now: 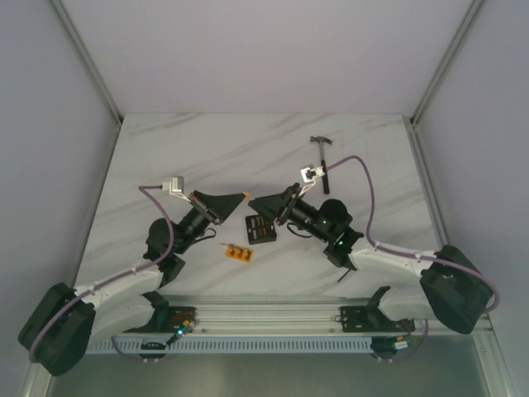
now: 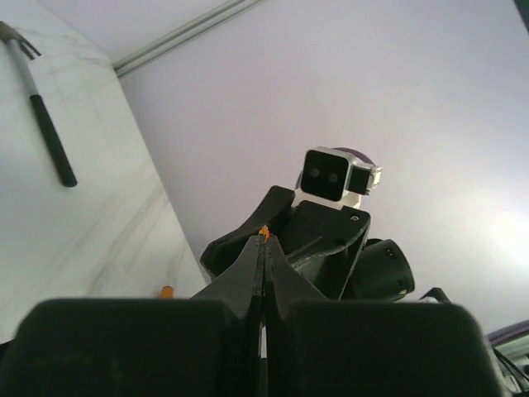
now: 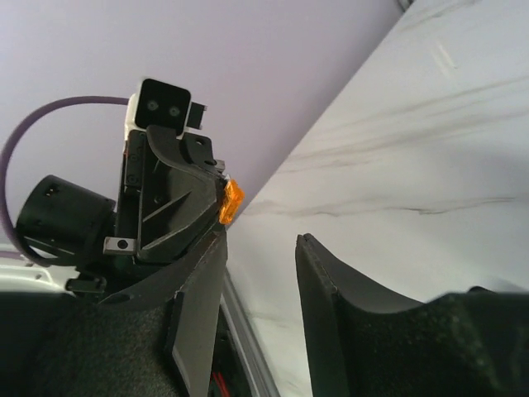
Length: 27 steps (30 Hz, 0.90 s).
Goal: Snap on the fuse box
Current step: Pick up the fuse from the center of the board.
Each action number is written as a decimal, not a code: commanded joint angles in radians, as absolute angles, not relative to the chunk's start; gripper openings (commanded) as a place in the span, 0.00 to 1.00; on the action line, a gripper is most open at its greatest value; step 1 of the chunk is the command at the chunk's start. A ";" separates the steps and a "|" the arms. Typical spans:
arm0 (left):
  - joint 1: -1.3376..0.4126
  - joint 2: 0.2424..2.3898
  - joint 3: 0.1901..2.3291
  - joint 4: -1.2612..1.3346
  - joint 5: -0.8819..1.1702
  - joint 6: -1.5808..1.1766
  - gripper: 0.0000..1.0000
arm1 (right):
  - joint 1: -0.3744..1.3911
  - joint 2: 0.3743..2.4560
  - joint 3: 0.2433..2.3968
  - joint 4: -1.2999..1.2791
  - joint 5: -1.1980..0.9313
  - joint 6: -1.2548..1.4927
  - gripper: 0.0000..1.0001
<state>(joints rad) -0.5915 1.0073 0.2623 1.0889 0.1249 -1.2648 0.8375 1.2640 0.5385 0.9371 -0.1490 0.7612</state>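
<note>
Your left gripper (image 1: 241,197) is closed tight on a small orange fuse (image 3: 231,203), pinched right at its fingertips near the middle of the top view. Your right gripper (image 3: 260,244) faces it from the right, tips close together. Its jaws stand moderately apart with nothing between them. The fuse box (image 1: 259,230) lies flat on the marble table (image 1: 207,149), just below the right gripper's fingers in the frame. An orange strip (image 1: 238,251) lies lower left of the box, and the hammer (image 1: 322,161) lies toward the upper right.
</note>
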 commanded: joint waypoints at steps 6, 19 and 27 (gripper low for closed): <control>-0.616 0.986 0.252 1.204 0.091 -1.300 0.00 | 0.837 1.277 0.496 1.184 -0.176 0.825 0.43; -0.644 1.012 0.251 1.257 0.092 -1.313 0.00 | 0.838 1.311 0.517 1.260 -0.199 0.848 0.37; -0.662 1.034 0.251 1.283 0.086 -1.315 0.00 | 0.837 1.322 0.504 1.339 -0.207 0.873 0.30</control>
